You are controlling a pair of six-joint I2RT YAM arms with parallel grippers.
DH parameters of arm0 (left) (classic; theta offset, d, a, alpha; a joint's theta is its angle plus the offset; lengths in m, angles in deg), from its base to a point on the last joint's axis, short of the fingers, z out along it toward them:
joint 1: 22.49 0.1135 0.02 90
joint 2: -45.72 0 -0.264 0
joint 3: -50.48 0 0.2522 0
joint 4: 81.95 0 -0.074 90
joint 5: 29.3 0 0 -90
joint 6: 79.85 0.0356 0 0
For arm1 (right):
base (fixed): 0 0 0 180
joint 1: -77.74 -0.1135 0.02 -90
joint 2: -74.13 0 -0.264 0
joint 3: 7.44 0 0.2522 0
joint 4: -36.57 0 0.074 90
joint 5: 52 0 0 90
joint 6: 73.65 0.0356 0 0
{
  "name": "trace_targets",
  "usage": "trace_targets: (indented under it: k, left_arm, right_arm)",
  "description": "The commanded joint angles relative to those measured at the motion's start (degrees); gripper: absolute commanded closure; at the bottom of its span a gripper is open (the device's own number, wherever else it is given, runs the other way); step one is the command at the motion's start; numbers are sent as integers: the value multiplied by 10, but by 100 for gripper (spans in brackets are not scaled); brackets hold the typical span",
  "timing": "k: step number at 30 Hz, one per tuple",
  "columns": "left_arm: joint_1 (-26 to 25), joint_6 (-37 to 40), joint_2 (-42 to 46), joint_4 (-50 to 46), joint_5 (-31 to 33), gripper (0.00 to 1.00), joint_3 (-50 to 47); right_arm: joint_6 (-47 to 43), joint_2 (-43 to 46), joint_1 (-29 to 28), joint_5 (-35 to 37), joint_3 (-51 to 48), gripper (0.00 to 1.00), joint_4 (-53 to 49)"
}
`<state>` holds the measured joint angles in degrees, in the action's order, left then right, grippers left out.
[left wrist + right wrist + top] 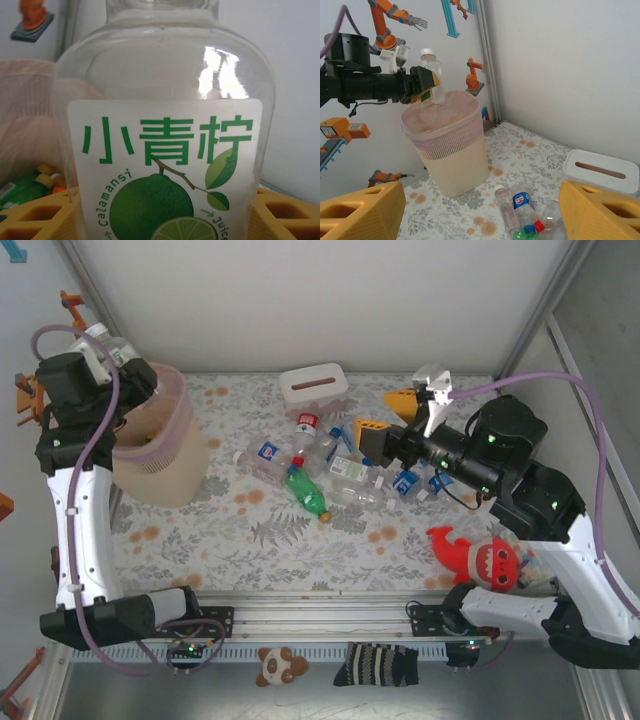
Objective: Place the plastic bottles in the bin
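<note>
- The left fingers (286, 216) are closed on a clear plastic bottle with a white lime-printed label (165, 75). One yellow pad sits on each side of its lower body, and the bottle stands upright with its white cap on top.
- Just below those fingers is the tall pinkish-beige latticed plastic bin (456, 165). In the right wrist view the bottle's base hangs at rim height over the bin's far edge. I cannot tell whether it is squarely over the opening.
- Low beside the left-hand pad, green and orange shapes show inside the bin, probably bottles already dropped there.
- The right fingers (360, 212) stand wide apart, hold nothing and hover above the floral tabletop (220, 540).
- Beneath and between them lies the heap of loose plastic bottles (330, 465), with a green plastic bottle (307, 492) at its near edge.
- A white rectangular tissue box (602, 172) sits just beyond the heap. A red plush shark (480, 558) lies back toward the right arm's base, apart from the heap.
- The step in hand looks like the release of the held bottle. With so many bottles on the tabletop, the task seems far from finished.
- Next, the left fingers likely need to move a little further over the opening and then part, or the bottle may clip the rim and bounce out.
- The right fingers would then have to come down on a single bottle. The heap is crowded, and round bottles roll easily.
</note>
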<state>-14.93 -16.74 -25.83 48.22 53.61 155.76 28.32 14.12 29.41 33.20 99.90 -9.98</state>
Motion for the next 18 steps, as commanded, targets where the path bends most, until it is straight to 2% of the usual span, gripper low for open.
trace_targets:
  k: [1, 3, 7, 14, 18]
  left_arm:
    - [38, -96, -35, -36, -28, 52, 17]
    - [46, -139, -55, -61, 3, 57, 18]
    - [49, -208, -101, -132, 58, 59, 33]
    - [50, -292, -178, -234, 107, 59, 76]
    - [51, -325, -216, -266, 121, 55, 92]
  right_arm:
    - [-5, 8, 0, 13, -6, 21, 5]
    - [-5, 9, 0, 14, -8, 21, 5]
    - [-5, 9, 0, 16, -9, 21, 5]
    - [-4, 13, 0, 18, -11, 21, 5]
    - [-2, 22, 0, 21, -18, 21, 5]
